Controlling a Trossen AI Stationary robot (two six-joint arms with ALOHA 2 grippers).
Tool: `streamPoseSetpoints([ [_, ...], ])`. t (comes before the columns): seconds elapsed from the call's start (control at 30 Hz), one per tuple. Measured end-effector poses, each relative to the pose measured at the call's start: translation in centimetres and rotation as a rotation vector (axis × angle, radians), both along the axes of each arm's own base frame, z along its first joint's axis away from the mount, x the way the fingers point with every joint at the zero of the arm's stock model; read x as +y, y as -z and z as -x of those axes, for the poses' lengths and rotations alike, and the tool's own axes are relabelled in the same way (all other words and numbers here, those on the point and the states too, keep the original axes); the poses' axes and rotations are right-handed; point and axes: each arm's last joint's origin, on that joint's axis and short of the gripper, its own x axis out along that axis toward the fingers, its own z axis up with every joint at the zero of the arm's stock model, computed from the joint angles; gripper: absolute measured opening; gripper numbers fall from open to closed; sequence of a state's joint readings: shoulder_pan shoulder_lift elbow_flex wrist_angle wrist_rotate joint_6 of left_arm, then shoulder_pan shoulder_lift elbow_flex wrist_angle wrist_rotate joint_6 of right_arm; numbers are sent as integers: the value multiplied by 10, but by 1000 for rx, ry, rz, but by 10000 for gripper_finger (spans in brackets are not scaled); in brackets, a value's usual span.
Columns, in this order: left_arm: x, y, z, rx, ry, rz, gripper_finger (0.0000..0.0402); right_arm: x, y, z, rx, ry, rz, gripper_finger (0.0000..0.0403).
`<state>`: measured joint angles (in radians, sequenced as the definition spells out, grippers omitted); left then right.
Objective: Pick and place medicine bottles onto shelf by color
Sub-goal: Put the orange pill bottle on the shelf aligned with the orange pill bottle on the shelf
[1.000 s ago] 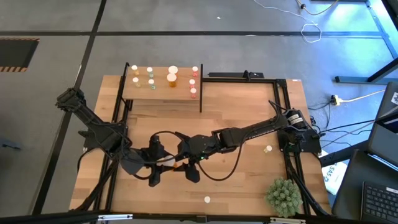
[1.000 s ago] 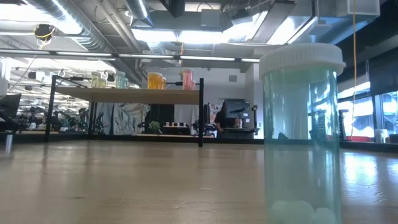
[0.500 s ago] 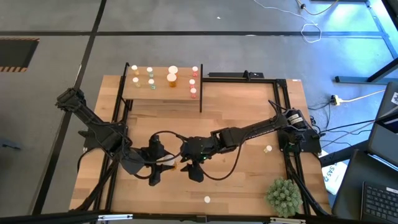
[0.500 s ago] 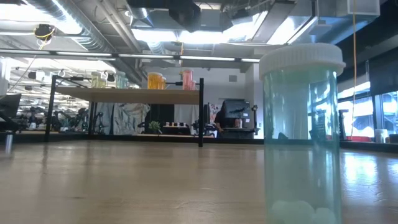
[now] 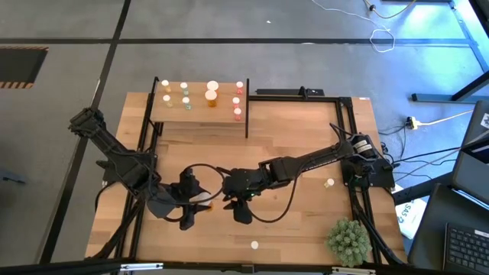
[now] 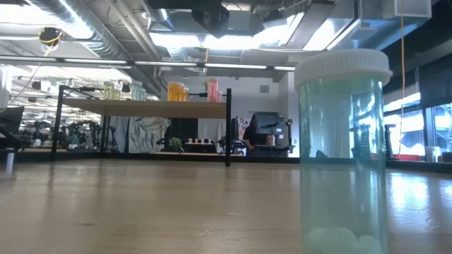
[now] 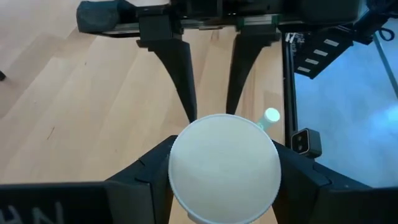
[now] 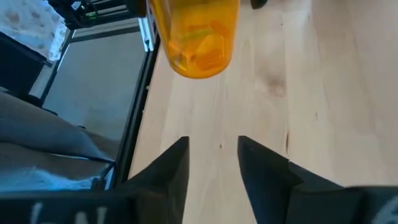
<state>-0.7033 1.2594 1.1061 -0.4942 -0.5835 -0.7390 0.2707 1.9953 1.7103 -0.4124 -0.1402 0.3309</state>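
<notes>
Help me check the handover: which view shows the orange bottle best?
The right wrist view: the orange bottle fills the frame's top, its body plain. The left wrist view shows only its white cap, between the left gripper fingers. The high view shows an orange sliver between the grippers; the low view shows nothing.

Wooden table (image 5: 306, 137): shelf (image 5: 200, 114) at far edge, bottles (image 5: 212, 94) standing on it. Loose bottles near right edge (image 5: 329, 183) and near edge (image 5: 254, 245). Spiky green plant ball (image 5: 348, 241), near-right corner.

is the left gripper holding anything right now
Yes. In its wrist view the left gripper has a finger on each side of an orange bottle's white cap.
</notes>
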Motion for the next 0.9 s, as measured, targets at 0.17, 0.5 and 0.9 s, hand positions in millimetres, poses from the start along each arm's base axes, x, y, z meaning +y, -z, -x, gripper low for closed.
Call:
streamPoseSetpoints([
  [0.17, 0, 0, 0, 2, -1, 0, 191, -2, 0, 0, 5, -2, -9, 128],
  [0.5, 0, 0, 0, 4, -1, -2, 191, -3, 0, -1, -26, -20, 44, 198],
  [0.9, 1, 0, 0, -5, -15, -22, 191, -2, -14, -10, -194, -18, 15, 272],
])
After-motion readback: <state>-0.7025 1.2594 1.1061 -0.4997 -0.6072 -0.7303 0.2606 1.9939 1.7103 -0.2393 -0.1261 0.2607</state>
